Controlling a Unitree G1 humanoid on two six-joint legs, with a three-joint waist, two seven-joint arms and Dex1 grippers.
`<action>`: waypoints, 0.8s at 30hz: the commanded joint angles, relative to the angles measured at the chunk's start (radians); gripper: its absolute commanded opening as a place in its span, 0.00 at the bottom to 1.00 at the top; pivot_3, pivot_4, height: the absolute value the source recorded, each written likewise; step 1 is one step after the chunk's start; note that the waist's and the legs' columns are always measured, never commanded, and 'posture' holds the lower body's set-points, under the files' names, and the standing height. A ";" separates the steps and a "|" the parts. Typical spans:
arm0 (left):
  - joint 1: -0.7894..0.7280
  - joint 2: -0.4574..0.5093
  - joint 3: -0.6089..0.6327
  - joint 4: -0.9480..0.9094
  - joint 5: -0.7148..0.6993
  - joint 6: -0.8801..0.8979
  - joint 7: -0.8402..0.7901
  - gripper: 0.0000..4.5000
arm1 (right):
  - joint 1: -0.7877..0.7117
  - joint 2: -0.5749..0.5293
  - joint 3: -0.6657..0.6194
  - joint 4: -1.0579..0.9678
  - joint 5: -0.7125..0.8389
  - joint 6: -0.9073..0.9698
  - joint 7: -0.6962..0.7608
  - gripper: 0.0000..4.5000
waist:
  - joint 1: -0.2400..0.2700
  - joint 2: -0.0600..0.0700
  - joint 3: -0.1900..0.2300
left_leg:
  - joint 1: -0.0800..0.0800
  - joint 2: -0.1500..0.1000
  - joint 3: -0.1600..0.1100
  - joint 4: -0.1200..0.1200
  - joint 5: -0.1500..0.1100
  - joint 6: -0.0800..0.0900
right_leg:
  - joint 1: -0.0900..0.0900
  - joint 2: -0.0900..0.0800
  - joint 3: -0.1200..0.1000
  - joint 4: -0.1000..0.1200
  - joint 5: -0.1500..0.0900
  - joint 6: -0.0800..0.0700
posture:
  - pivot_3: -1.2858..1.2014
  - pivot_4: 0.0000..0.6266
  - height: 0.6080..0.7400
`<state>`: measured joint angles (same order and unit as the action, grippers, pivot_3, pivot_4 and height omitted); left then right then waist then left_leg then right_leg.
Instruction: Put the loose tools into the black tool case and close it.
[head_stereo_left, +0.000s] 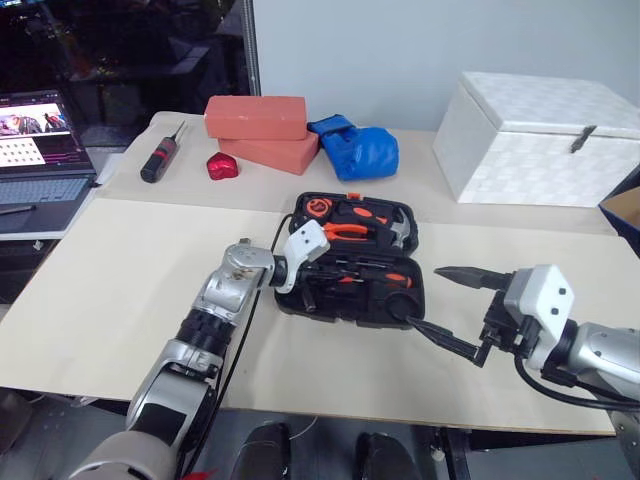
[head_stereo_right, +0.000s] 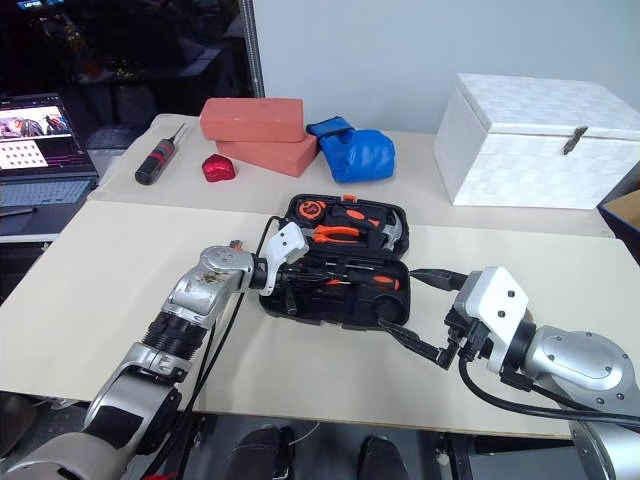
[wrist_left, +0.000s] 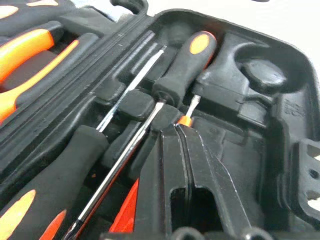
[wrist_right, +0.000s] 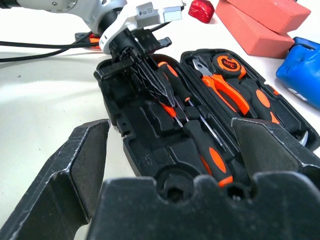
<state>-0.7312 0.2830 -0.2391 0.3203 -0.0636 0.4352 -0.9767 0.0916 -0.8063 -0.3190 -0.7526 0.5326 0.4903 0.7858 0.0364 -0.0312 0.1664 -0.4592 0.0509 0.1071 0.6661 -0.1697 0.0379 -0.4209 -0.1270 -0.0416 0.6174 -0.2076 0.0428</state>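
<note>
While the lid stays up: job not finished.
Case: black tool case (head_stereo_left: 352, 262) open, tools inside.
Left claw (wrist_right: 150, 80): pinched tight, in case.
Right claw (head_stereo_left: 440, 305): wide, empty.

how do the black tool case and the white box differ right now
The black tool case lies open, showing tools in moulded slots; the white quilted box is shut, its clasp down. The case is low and flat; the box is taller and bulkier. The case sits mid-table, the box at the far right. Both are rectangular, hinged containers.
</note>
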 joint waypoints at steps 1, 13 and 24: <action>0.054 0.031 -0.015 -0.025 0.027 0.011 0.035 0.01 | 0.010 -0.002 -0.016 -0.009 0.000 -0.028 0.007 1.00 | 0.000 0.000 0.000 | 0.001 0.000 0.000 0.000 0.000 0.000 | 0.000 0.000 0.000 0.000 0.000 -0.001 | 0.52 0.24 1.00; 0.137 0.149 -0.036 -0.017 0.063 -0.093 0.046 0.01 | 0.006 -0.003 -0.002 0.032 -0.011 -0.070 0.042 1.00 | -0.021 0.004 -0.008 | 0.008 0.001 -0.002 0.000 -0.001 -0.001 | 0.003 0.000 0.001 0.001 -0.005 0.000 | 0.52 0.24 1.00; 0.142 0.200 0.009 -0.003 0.042 -0.158 0.046 0.01 | -0.031 -0.011 0.016 0.047 -0.007 -0.072 0.052 1.00 | -0.028 0.005 -0.009 | 0.019 0.002 -0.002 -0.002 -0.005 -0.009 | 0.011 -0.001 0.001 -0.003 -0.005 0.001 | 0.52 0.24 1.00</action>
<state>-0.6231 0.4577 -0.2368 0.2778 -0.0385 0.2636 -0.9300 0.0800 -0.8070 -0.2892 -0.6957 0.5239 0.4426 0.8372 0.0081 -0.0262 0.1572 -0.4401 0.0529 0.1053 0.6637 -0.1752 0.0290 -0.4102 -0.1284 -0.0408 0.6148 -0.2127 0.0436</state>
